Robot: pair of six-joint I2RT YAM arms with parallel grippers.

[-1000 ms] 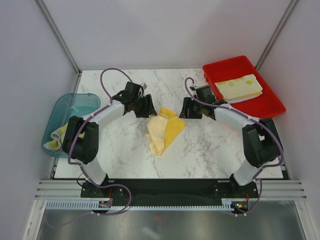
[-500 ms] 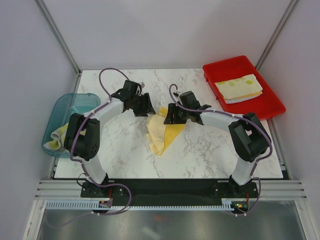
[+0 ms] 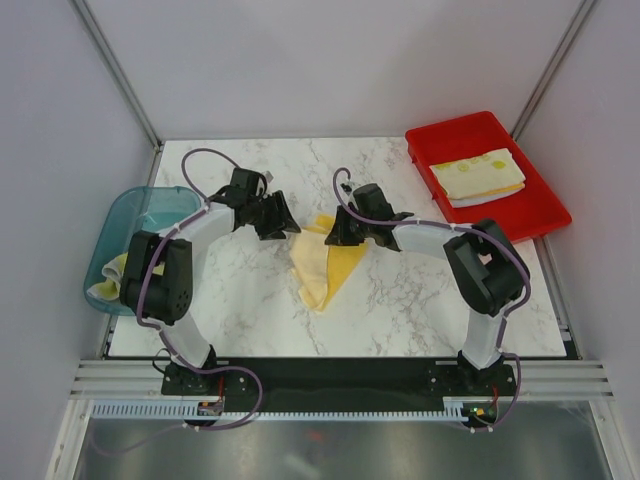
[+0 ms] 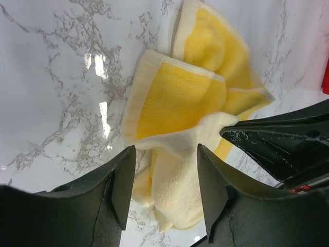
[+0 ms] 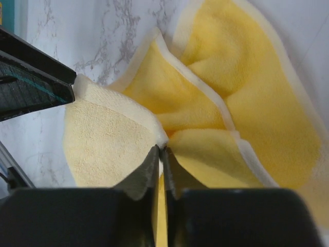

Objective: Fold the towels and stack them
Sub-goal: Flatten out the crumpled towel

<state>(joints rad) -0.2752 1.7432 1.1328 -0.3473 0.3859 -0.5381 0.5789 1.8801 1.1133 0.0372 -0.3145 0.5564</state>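
right gripper (image 3: 333,238) advanced, pinching towel (image 3: 330,265) | left gripper (image 3: 285,222) spread | tray (image 3: 440,140): folded towels (image 3: 477,175) | bin (image 3: 150,205): cloth (image 3: 112,277)

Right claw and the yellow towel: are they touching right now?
Touching. The right wrist view shows the right claw shut on a pale fold of the yellow towel, no gap.

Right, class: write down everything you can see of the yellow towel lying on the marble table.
The yellow towel is soft terry cloth, bright yellow on one face with a cream border, paler cream on the other. It lies crumpled in loose overlapping folds, central on the marble table, not yet folded flat. The right gripper has its jaws shut on a cream edge; the left gripper hangs open over another fold.
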